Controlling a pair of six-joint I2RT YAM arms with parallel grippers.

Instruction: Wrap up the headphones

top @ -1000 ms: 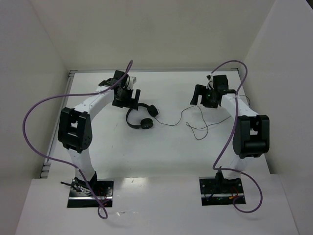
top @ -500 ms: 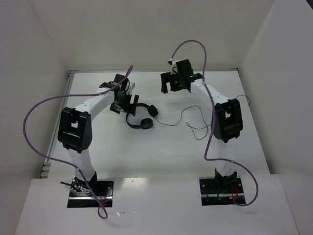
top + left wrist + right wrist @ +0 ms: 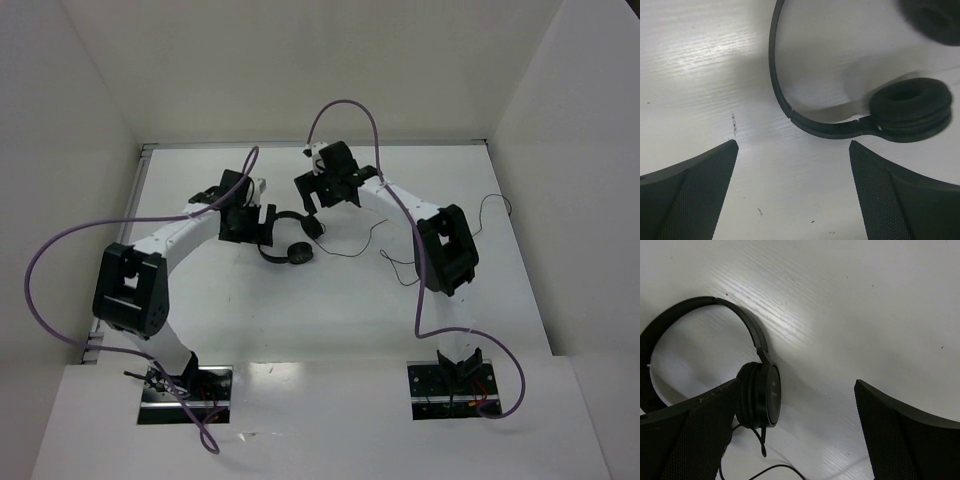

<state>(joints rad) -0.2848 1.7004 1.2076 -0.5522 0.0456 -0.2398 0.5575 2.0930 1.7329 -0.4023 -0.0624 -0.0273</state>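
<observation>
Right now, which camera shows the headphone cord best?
The top external view: the cord trails away from the headphones across the table in loose loops. The right wrist view catches only a short stretch below one earcup; the left wrist view shows none.

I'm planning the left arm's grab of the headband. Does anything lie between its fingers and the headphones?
Nothing visible does. The left gripper is open, and only table lies between its fingers and the headphones, whose headband sits just ahead.
</observation>
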